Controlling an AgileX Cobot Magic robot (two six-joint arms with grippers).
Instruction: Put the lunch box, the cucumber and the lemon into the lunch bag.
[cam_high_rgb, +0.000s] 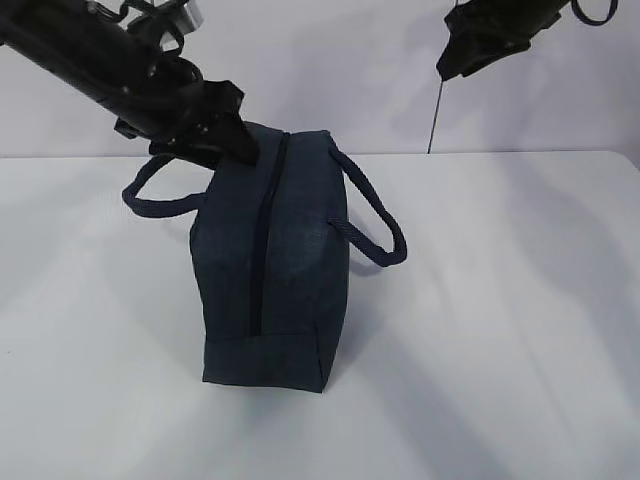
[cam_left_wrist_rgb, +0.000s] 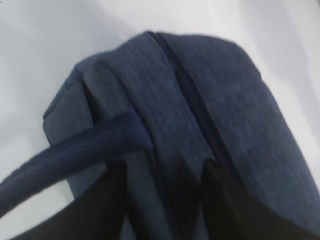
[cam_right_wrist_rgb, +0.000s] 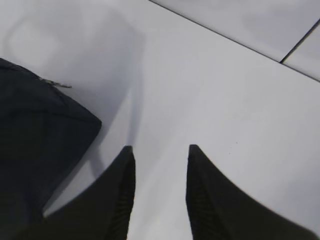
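The dark navy lunch bag (cam_high_rgb: 270, 270) stands on the white table with its top zipper closed along its length. My left gripper (cam_high_rgb: 235, 145) is at the bag's far top end, its fingers opening around a raised fold of the bag fabric (cam_left_wrist_rgb: 164, 167) beside the zipper seam. One loop handle (cam_left_wrist_rgb: 75, 145) crosses just in front of the left finger. My right gripper (cam_high_rgb: 450, 65) hangs high at the back right, open and empty (cam_right_wrist_rgb: 160, 147); the bag's corner (cam_right_wrist_rgb: 35, 140) with its metal zipper pull (cam_right_wrist_rgb: 55, 82) lies to its left. The lunch box, the cucumber and the lemon are out of view.
The bag's two loop handles (cam_high_rgb: 375, 220) hang out to either side. The white table (cam_high_rgb: 520, 320) runs to a pale back wall. A thin dark seam runs down the wall behind the right arm.
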